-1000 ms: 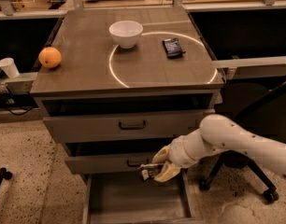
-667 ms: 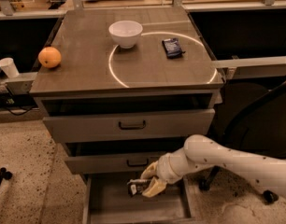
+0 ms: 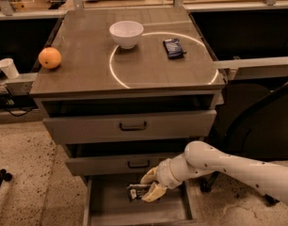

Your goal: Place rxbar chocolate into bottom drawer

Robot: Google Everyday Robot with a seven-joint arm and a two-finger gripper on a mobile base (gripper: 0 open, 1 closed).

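The bottom drawer point(image 3: 111, 211) is pulled open at the foot of the cabinet, with a plain grey floor. My gripper point(image 3: 146, 188) reaches in from the right on a white arm and is low inside the drawer. It is shut on the rxbar chocolate point(image 3: 137, 191), a dark bar with a pale end sticking out to the left of the yellowish fingers point(image 3: 154, 192). The bar is just above the drawer floor; I cannot tell if it touches.
On the cabinet top stand a white bowl point(image 3: 126, 33), an orange point(image 3: 50, 58) and a dark blue packet point(image 3: 173, 47). Two upper drawers with black handles point(image 3: 132, 125) sit above the open one. A chair base point(image 3: 257, 126) is at the right.
The arm has moved down and left, carrying the bar from in front of the middle drawer into the open bottom drawer.
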